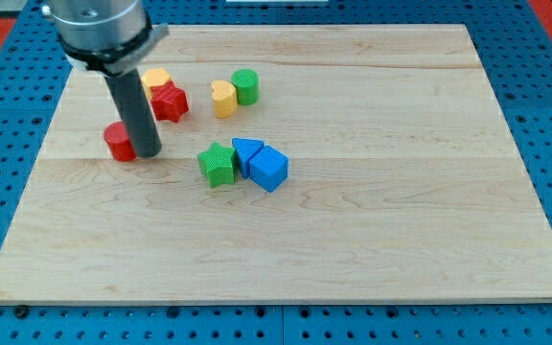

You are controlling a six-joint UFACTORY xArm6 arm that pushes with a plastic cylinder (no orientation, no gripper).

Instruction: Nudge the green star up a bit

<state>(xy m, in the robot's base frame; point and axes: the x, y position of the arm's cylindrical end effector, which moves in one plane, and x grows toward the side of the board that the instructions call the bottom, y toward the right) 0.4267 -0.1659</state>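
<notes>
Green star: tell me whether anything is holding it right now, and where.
Nothing holds the green star. My tip is only a rod; it stands to the view's left of the star, apart from it, beside the red block.

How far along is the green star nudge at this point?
Nothing looks done: the green star sits mid-board, touching a blue block on its right. In hand: my tip is off to the view's left beside the red cylinder, apart from the star. Left: getting below the star and pushing it up.
</notes>
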